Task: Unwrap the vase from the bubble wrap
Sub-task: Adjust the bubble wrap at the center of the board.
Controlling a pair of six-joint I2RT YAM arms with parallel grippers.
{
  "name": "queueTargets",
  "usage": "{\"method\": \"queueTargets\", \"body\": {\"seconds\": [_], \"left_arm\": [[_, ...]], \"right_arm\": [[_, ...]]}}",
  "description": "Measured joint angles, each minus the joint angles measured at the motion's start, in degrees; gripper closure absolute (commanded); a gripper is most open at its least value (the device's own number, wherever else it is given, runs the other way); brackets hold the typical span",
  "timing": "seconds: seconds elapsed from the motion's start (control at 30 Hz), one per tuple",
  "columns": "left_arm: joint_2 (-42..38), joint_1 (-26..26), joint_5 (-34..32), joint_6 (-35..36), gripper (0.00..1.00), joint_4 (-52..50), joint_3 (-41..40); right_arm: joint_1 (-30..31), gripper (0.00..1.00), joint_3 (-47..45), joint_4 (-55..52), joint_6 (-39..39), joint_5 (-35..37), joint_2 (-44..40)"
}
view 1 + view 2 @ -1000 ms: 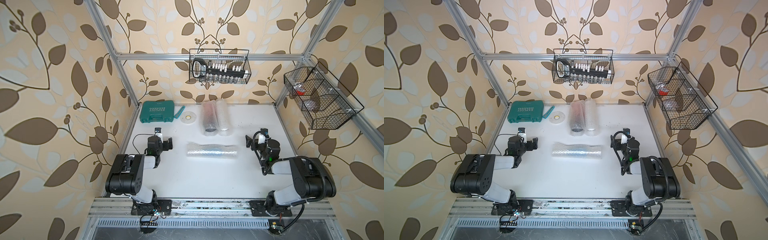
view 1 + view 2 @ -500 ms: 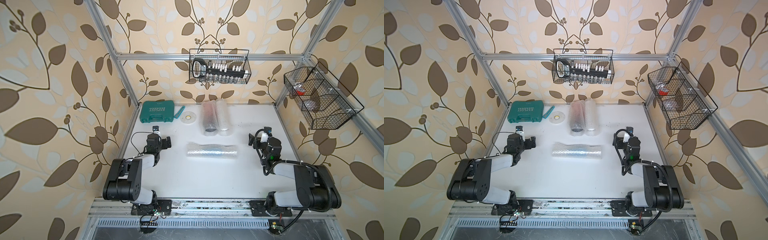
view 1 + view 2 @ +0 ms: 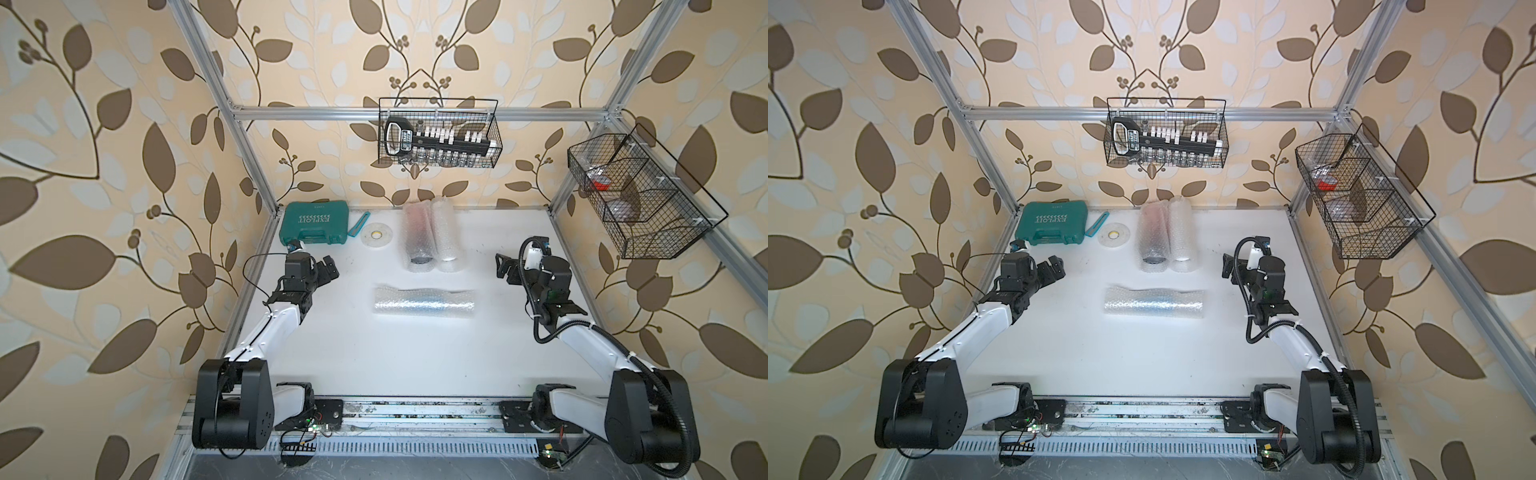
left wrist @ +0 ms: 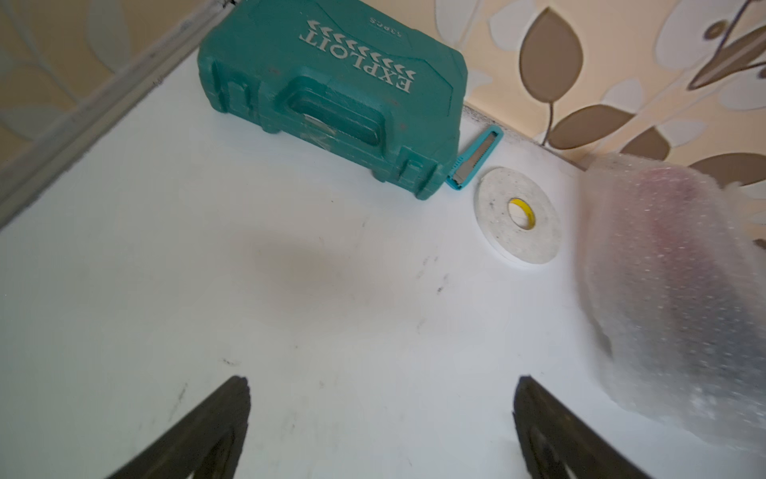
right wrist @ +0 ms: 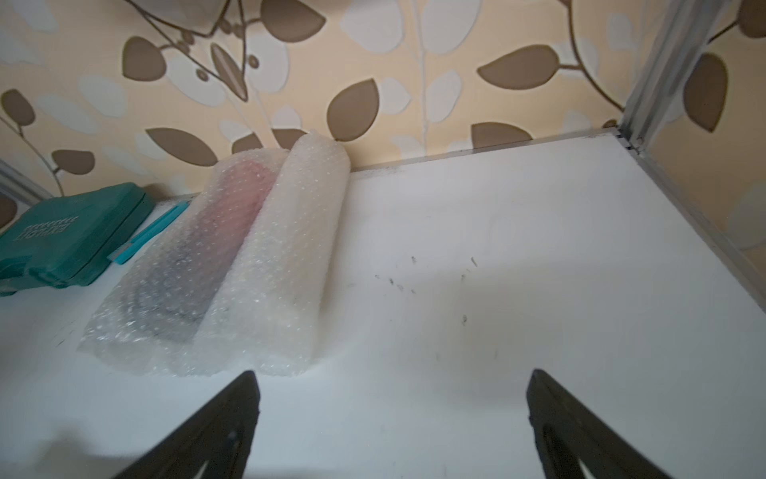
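Observation:
A long bubble wrap (image 3: 424, 302) (image 3: 1154, 302) roll lies crosswise in the middle of the white table, with a pale bluish shape showing faintly through it. The vase itself is hidden. My left gripper (image 3: 328, 270) (image 3: 1051, 268) (image 4: 381, 398) hovers open to the left of that roll, well apart from it, with only bare table between its fingers. On the other side of the roll my right gripper (image 3: 505, 269) (image 3: 1229, 268) (image 5: 393, 394) is open too, holding nothing.
Two more bubble wrap rolls lie side by side at the back: one with a reddish and dark shape inside (image 3: 417, 237) (image 5: 199, 265) (image 4: 671, 290), one whitish (image 3: 444, 237) (image 5: 290, 257). A green tool case (image 3: 316, 224) (image 4: 331, 91), blue cutter (image 4: 476, 159) and tape roll (image 3: 376, 236) (image 4: 518, 215) sit back left. Wire baskets (image 3: 438, 139) (image 3: 640, 195) hang on the walls.
Both arms have moved up, carrying the grippers higher above the table. Both grippers stayed open. The rolls have not moved.

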Motion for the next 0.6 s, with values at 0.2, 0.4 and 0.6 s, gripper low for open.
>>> {"method": "queueTargets", "body": {"seconds": [0.2, 0.4, 0.6], "left_arm": [[-5.5, -1.3, 10.3, -7.4, 0.01, -8.8, 0.5], [-5.5, -7.1, 20.2, -11.5, 0.01, -15.2, 0.5], [-4.6, -16.2, 26.4, -13.5, 0.04, -16.7, 0.4]], "right_arm": [[8.5, 0.0, 5.1, -10.2, 0.1, -5.4, -0.2], [18.9, 0.02, 9.7, -18.0, -1.8, -8.3, 4.6], [25.2, 0.1, 16.0, -24.7, -5.7, -9.1, 12.6]]}}
